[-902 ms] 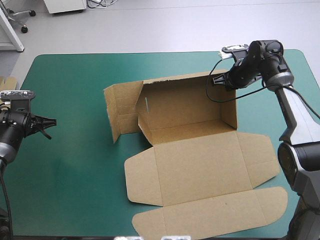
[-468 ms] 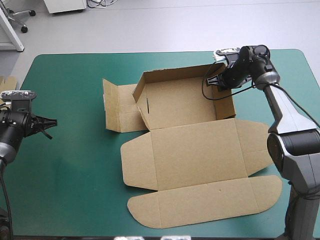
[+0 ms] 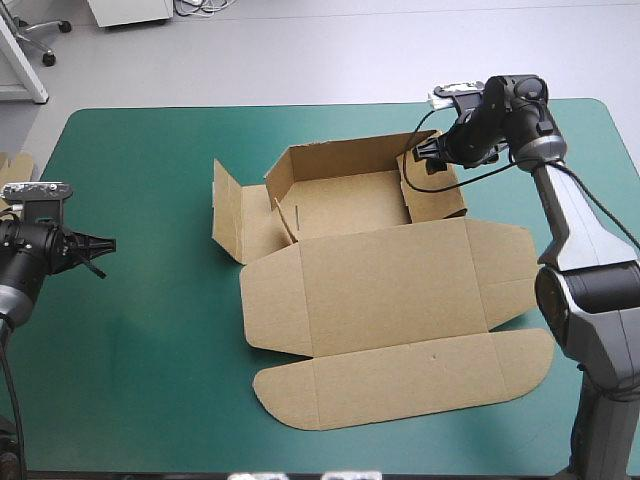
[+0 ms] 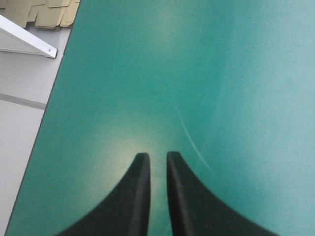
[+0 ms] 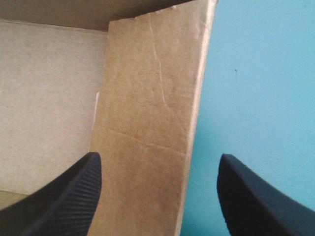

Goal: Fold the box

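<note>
box [image 3: 345, 205] mid-table [image 3: 140, 340], far half: brown board tray, walls up, lid flat toward near edge, rounded end flaps | right pincer [image 3: 428, 160] released, straddling creased right wall [image 5: 147, 123] | left pincer [image 4: 157, 160] clenched, low over table by left edge, well apart from box | spare board [image 4: 47, 10] beyond left edge

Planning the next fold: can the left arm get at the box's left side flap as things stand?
Probably yes: only bare teal-green cover lies between the left gripper and the left side flap, which stands partly raised on its side of the box.
</note>
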### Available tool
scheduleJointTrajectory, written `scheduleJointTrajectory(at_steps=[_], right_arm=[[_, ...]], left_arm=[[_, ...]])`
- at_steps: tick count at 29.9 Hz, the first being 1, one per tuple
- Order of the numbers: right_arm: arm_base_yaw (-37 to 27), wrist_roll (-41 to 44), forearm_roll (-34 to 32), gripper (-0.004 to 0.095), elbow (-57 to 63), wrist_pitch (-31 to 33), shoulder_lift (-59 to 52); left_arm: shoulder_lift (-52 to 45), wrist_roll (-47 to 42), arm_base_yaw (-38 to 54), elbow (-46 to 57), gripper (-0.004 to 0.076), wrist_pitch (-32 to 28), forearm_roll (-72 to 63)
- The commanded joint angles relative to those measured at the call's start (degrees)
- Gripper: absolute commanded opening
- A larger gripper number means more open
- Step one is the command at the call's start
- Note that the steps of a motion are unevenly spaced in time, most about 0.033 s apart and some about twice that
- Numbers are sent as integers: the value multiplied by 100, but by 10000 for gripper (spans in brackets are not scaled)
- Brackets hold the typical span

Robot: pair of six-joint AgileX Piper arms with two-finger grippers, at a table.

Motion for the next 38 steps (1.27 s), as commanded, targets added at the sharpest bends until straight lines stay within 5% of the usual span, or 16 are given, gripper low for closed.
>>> scheduleJointTrajectory(at_steps=[1,9,22,33,38], right_arm=[[-9,-3,-35,625,-225,50,-711],[139,-52,-359,610,-119,50,-1663],[1210,883,-2036,589,1792,-231,-2714],[726,830,-2017,677,1781,-1053,-1672],[450,936,-1405,669,1537,-1428,-1137]], left_arm=[[-223,-27,-6,-143,85,-173,37],[-332,-10,-6,-121,85,-144,-83],[-332,-10,-6,-121,84,-319,-204],[-332,-2,-6,-121,84,-434,-273],[-332,-2,-6,-121,84,-438,-285]])
